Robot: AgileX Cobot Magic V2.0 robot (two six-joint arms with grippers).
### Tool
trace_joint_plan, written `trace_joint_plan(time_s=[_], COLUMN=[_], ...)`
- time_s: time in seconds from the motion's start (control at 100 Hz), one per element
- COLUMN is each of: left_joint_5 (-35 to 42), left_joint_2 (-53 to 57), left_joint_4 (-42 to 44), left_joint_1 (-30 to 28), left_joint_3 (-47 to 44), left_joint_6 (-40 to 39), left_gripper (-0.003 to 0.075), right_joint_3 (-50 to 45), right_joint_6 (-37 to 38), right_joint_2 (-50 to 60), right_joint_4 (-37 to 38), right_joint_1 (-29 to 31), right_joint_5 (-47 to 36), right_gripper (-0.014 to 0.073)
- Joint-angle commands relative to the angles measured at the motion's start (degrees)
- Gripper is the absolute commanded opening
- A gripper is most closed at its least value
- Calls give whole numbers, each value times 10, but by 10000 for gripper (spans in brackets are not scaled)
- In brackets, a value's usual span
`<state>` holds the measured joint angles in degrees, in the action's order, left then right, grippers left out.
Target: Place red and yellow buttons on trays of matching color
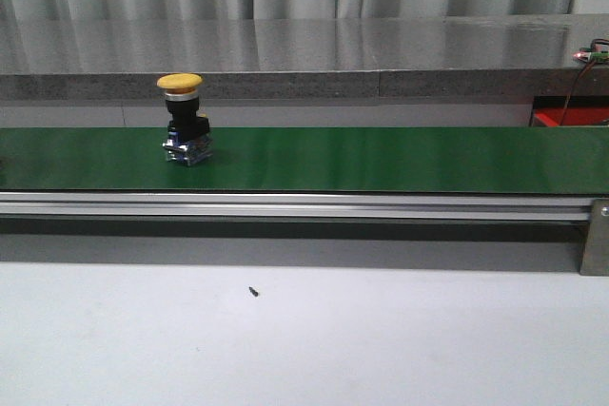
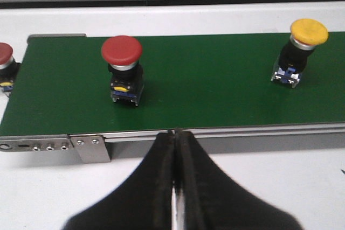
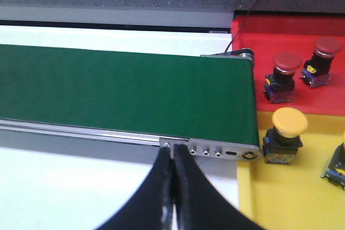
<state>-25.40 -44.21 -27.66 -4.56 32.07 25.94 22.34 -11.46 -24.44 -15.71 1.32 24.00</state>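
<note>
Front view, we log one yellow button (image 1: pixel 183 119) upright on the green belt (image 1: pixel 381 159) toward its left end, left gripper (image 2: pixel 177 136) and right gripper (image 3: pixel 172 152) both clenched empty above the table, out of frame.

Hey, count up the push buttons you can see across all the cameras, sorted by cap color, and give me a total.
Red buttons: 4, one on the green belt, one just off its left end, two on the red tray at and
Yellow buttons: 2, one on the belt, one on the yellow tray at
Total: 6, not counting a part-hidden item at the yellow tray's edge.
</note>
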Motion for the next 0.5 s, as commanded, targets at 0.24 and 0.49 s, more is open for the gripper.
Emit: trace_joint_plan(time_s=[0.24, 0.49], left_joint_5=[89, 84], left_joint_2=[139, 144], left_joint_4=[-27, -27], left_joint_1=[5, 5], left_joint_3=[-58, -58], left_joint_6=[2, 2], left_gripper=[-19, -20], right_joint_3=[25, 99], right_joint_6=[-5, -23], right_joint_2=[-34, -88], right_joint_4=[0, 1], right_joint_1=[-10, -29], right_joint_5=[-42, -6], right_gripper=[-123, -123])
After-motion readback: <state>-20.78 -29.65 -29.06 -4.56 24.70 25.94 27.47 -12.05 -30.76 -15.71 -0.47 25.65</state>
